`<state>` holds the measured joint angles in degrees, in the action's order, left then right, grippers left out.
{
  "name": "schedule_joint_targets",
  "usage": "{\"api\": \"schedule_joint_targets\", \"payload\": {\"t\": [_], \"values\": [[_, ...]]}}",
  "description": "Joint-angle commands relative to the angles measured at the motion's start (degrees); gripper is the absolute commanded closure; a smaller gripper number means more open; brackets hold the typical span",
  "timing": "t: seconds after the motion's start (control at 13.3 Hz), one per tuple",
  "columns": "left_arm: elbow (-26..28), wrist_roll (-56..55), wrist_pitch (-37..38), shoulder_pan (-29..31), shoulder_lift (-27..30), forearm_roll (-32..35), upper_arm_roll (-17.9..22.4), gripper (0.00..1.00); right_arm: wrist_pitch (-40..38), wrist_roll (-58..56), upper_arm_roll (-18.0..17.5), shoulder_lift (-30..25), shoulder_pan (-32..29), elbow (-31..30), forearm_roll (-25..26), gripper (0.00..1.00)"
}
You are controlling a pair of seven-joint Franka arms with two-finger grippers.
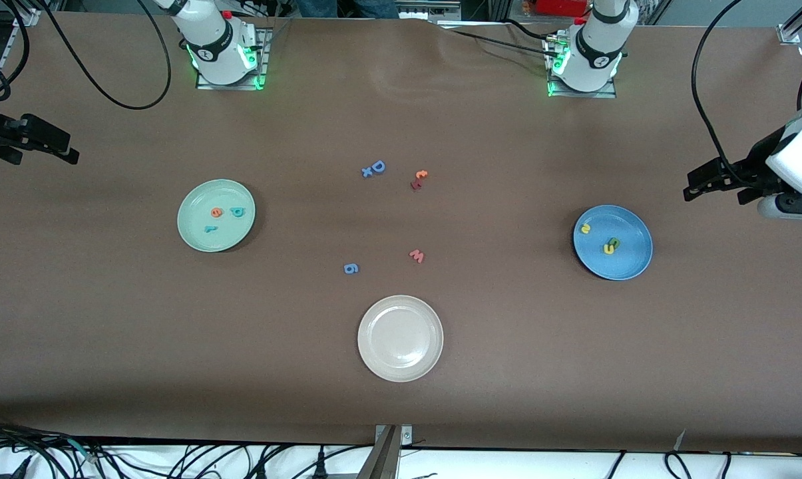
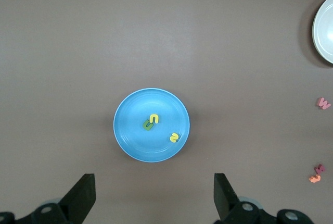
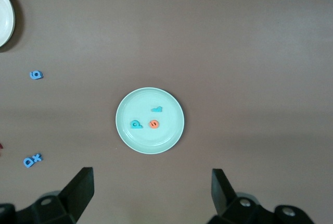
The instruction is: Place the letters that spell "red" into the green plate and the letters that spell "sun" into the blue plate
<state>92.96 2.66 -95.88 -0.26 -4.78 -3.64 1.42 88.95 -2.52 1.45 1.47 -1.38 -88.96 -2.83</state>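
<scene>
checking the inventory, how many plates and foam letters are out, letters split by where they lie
plates: 3, green plate, blue plate, white plate
letters in green: 3
letters in blue: 3
loose letters: 6
total: 15

pale mint-green plate (image 1: 194,233), medium-blue plate (image 1: 630,263), beige-white plate (image 1: 401,366), brown table (image 1: 507,372)

On the surface (image 1: 507,372), foam letters can be read: a blue "D" (image 1: 377,166) beside a blue "x" (image 1: 367,172), a blue "6" (image 1: 351,268), and a pink "w" (image 1: 416,255). An orange "e" (image 1: 216,213) is seen in the green plate (image 1: 194,233).
</scene>
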Motion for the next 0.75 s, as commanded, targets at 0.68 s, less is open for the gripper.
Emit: {"api": "schedule_joint_targets", "payload": {"t": [0.68], "values": [[-6.47, -0.29, 1.14, -0.97, -0.75, 1.09, -1.15, 0.0, 4.12, -0.81, -0.66, 0.11, 0.15, 0.02, 3.35, 0.0]]}}
